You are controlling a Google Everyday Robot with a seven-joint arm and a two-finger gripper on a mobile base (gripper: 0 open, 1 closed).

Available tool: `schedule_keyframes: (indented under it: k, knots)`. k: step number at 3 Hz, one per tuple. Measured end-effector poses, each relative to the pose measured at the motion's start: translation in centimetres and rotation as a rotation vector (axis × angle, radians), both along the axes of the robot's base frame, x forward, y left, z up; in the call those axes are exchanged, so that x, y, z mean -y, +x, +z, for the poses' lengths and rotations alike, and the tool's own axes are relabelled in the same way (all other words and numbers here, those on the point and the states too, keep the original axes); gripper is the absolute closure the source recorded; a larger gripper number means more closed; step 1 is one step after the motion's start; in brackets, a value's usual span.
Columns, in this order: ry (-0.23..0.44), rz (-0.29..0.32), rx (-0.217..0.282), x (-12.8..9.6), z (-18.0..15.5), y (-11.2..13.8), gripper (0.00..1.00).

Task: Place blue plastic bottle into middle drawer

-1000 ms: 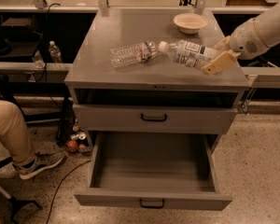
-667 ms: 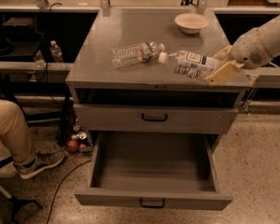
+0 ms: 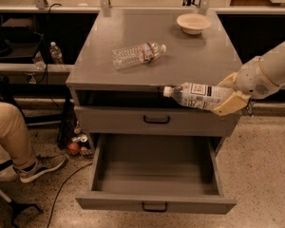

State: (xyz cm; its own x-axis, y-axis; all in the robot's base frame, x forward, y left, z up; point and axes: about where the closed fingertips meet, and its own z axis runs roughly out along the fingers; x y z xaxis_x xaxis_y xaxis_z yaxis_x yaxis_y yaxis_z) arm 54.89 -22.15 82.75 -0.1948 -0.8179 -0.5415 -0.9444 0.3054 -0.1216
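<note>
My gripper (image 3: 228,98) comes in from the right and is shut on the blue plastic bottle (image 3: 195,95). The bottle lies on its side in the air, white cap pointing left, in front of the cabinet's top edge and above the closed upper drawer (image 3: 156,120). The middle drawer (image 3: 154,204) is pulled fully open below it, a wide grey tray with a small black handle; nothing lies inside it. The bottle hangs above the drawer's back right part.
A clear ribbed water bottle (image 3: 137,54) lies on the cabinet top (image 3: 109,46), and a pale bowl (image 3: 194,23) stands at its back right. A seated person's leg and shoe (image 3: 19,141) are at the left. Small items (image 3: 76,144) lie on the floor beside the cabinet.
My gripper has carried the blue plastic bottle off the cabinet top, forward and downward, to a spot in front of the cabinet's top edge above the open drawer.
</note>
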Motion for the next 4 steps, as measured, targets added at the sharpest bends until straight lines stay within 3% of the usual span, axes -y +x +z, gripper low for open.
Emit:
schedule_keyframes:
  k: [1,2,4]
  knots:
    - [-0.083,-0.013,-0.032,0.7,-4.5,-1.4,1.0]
    - [-0.083,-0.013,-0.033,0.7,-4.5,-1.4,1.0]
    - [-0.029,-0.018,-0.181,-0.4,-12.4,-2.9,1.0]
